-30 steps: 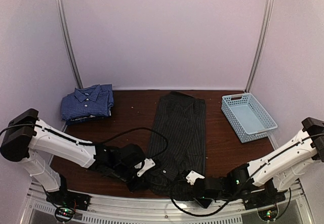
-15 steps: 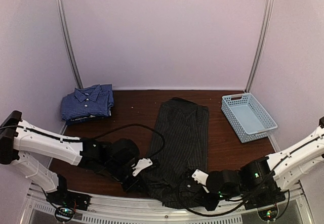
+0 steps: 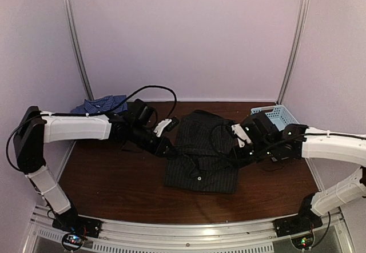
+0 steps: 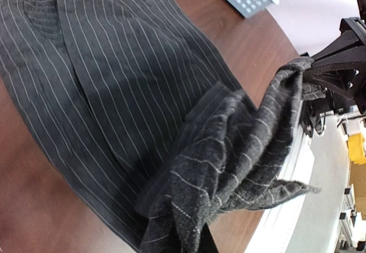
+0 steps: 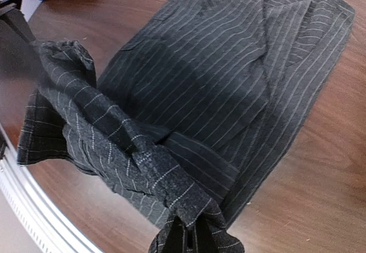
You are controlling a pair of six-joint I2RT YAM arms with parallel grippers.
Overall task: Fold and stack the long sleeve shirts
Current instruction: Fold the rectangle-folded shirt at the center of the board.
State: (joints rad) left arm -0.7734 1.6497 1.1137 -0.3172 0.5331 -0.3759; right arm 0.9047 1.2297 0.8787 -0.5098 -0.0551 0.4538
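Observation:
The black pinstriped long sleeve shirt lies in the middle of the table, its near hem raised and carried back over its body. My left gripper is shut on the hem's left corner, my right gripper on the right corner. The hem hangs bunched between them above the flat part. In the wrist views each gripper's fingers are almost buried in cloth. The blue checked shirt lies folded at the back left, mostly hidden behind my left arm.
A light blue plastic basket stands at the back right, partly behind my right arm. Bare brown tabletop lies in front of the black shirt and to its left. The metal table rail runs along the near edge.
Both grippers have risen from the near table edge and moved toward the back, drawing the black shirt's hem up and over its body. The shirt now lies shorter.

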